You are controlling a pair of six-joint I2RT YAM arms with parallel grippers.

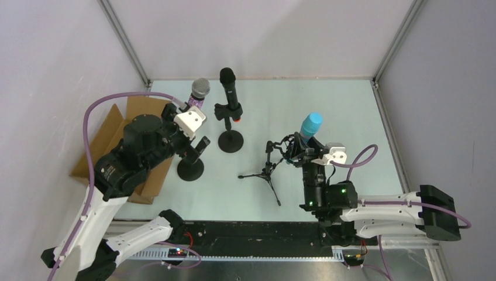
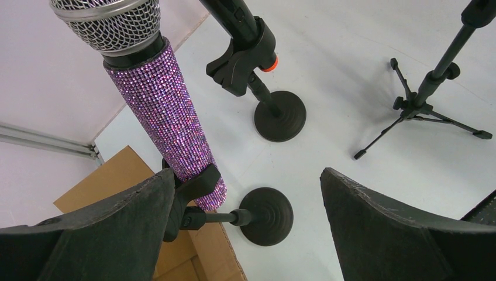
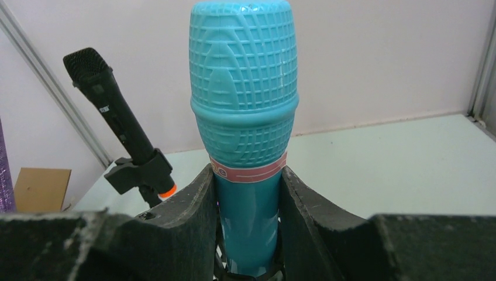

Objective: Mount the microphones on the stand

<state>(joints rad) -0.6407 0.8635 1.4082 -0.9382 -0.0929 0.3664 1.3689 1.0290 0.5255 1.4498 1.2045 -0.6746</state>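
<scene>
Enclosure: plain white walls point(image 1: 263, 35) on three sides, aluminium frame posts point(image 1: 126, 41) at the back corners. Tabletop point(image 1: 339, 105) is pale, matte and evenly lit. A cardboard box point(image 1: 111, 137) lies at its left edge, partly under the left arm point(image 1: 134, 152).

Three stands, left to centre:
- Tripod stand point(image 1: 266, 170): legs spread, nearest the right arm point(image 1: 380, 208).
- Back round-base stand point(image 1: 230, 141): carries the black mic point(image 1: 229, 88), head up, gripped in its clip just above the orange-red end.
- Near round-base stand point(image 1: 190, 170): carries the purple mic point(image 2: 169, 117), tilted, its lower body seated in the clip point(image 2: 199, 181).

Left hand point(image 2: 245, 181): fingers wide apart, holding nothing. One finger is just beside the purple mic's clip; can't tell whether it touches.

Right hand point(image 3: 248, 193): fingers clamped on the blue mic point(image 3: 244, 88) below its ribbed head, mic upright. Its lower end is at the tripod's clip; whether it is fully seated is hidden.

Judgement: two mics are done and the blue one is the last, now being seated in the tripod clip. The next move is to release the blue mic. The right hand opens and backs off gently, since the tripod looks light and could tip. The left hand needs only to draw clear without snagging the purple mic's clip.
</scene>
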